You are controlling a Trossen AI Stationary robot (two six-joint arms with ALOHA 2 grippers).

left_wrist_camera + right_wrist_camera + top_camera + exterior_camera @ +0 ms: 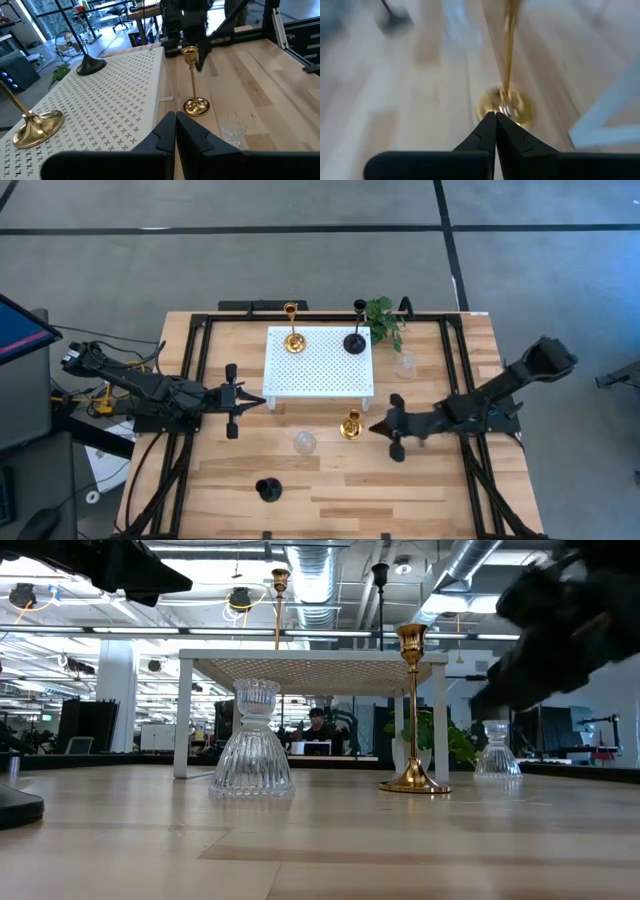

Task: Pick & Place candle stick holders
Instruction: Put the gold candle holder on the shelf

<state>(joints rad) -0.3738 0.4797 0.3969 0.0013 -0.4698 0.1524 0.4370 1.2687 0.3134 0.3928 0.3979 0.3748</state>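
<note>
The white perforated stand (318,360) carries a tall gold candle stick holder (293,340) and a tall black one (355,340), each on its round base. Another tall gold holder (350,425) stands upright on the table by the stand's near right corner. My right gripper (374,428) is shut and empty just to its right; in the right wrist view (495,116) its tips point at the gold base (506,106). My left gripper (262,400) is shut and empty, level, off the stand's left near corner. Two clear glass holders (304,442) (407,363) and a short black one (268,490) stand on the table.
A small green plant (383,318) stands at the stand's far right corner. Black frame rails (190,380) (455,370) run along the table's left and right sides. Bare wood lies along the near edge between the black holder and the right rail.
</note>
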